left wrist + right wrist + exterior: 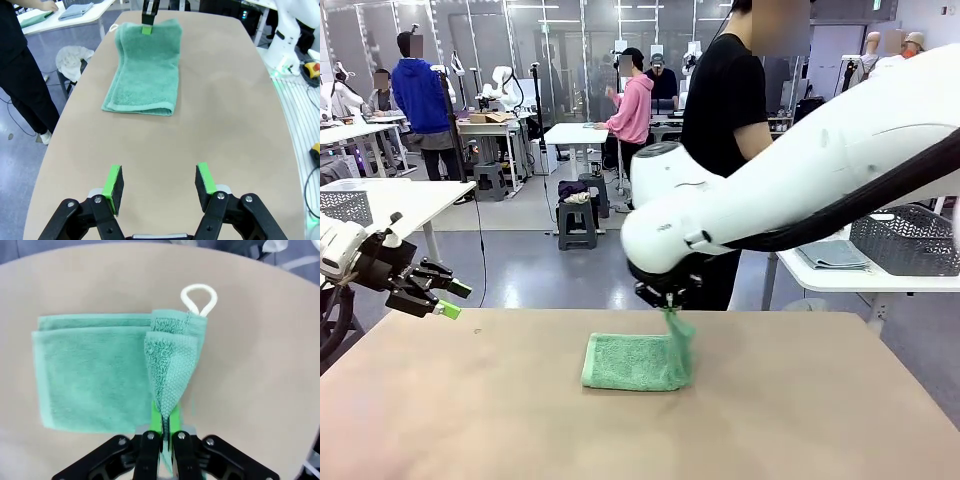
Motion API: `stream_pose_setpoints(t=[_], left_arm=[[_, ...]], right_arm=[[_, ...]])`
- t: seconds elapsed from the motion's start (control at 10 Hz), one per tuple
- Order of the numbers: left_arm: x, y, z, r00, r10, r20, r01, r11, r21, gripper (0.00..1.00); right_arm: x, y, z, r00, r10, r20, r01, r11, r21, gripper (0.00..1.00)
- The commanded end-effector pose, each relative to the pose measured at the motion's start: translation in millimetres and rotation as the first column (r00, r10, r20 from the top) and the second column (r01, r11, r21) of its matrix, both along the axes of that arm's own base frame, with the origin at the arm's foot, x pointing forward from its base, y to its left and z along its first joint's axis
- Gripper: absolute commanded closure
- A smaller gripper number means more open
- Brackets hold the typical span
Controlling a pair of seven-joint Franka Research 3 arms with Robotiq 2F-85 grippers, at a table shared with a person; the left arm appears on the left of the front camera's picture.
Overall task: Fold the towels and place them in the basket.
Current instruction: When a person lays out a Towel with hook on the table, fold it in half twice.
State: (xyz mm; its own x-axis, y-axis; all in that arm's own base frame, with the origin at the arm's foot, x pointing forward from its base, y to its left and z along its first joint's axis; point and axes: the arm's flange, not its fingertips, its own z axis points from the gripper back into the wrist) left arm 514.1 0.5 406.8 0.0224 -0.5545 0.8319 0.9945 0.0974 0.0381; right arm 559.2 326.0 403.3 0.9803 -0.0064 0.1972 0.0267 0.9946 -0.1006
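A mint green towel (625,362) lies folded on the tan table (470,420), just past its middle. My right gripper (670,300) hangs over the towel's right end, shut on a raised edge of the cloth. In the right wrist view the pinched flap rises from the towel (95,370) into the shut right gripper (163,432), and a white hanging loop (199,299) sticks out beyond it. My left gripper (454,300) hovers open and unloaded at the table's left edge. In the left wrist view the left gripper (160,182) faces the towel (145,70). The dark basket (908,240) stands on a white side table at the right.
A folded grey-blue towel (832,255) lies beside the basket on the white side table (860,282). A person in black (725,110) stands behind the far edge. A paler perforated basket (345,205) sits on a table at the far left.
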Motion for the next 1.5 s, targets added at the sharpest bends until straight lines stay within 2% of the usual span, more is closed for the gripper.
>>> stream_pose_setpoints(t=[0.0, 0.3, 0.7, 1.0, 1.2, 1.3, 1.4], left_arm=[[-2, 1, 1, 1.000, -0.005, 0.011, 0.005, 1.000, 0.000, 0.27], [-2, 1, 1, 1.000, -0.005, 0.011, 0.005, 1.000, 0.000, 0.27], [-2, 1, 1, 1.000, -0.005, 0.011, 0.005, 1.000, 0.000, 0.27], [-2, 1, 1, 1.000, -0.005, 0.011, 0.005, 1.000, 0.000, 0.27], [-2, 1, 1, 1.000, -0.005, 0.011, 0.005, 1.000, 0.000, 0.27], [-2, 1, 1, 1.000, -0.005, 0.011, 0.005, 1.000, 0.000, 0.27], [-2, 1, 1, 1.000, -0.005, 0.011, 0.005, 1.000, 0.000, 0.27]], right_arm=[[20, 34, -6, 0.999, -0.036, -0.009, 0.036, 0.999, 0.014, 1.00], [37, 64, -25, 0.998, -0.062, -0.022, 0.063, 0.996, 0.070, 1.00], [36, 86, -41, 0.994, -0.057, -0.091, 0.067, 0.992, 0.110, 1.00], [39, 96, -51, 0.994, -0.093, -0.054, 0.100, 0.986, 0.133, 1.00], [42, 99, -60, 0.993, -0.092, -0.068, 0.101, 0.985, 0.138, 1.00], [40, 101, -62, 0.994, -0.083, -0.074, 0.093, 0.985, 0.146, 0.74], [39, 101, -61, 0.994, -0.081, -0.067, 0.091, 0.983, 0.157, 0.74]])
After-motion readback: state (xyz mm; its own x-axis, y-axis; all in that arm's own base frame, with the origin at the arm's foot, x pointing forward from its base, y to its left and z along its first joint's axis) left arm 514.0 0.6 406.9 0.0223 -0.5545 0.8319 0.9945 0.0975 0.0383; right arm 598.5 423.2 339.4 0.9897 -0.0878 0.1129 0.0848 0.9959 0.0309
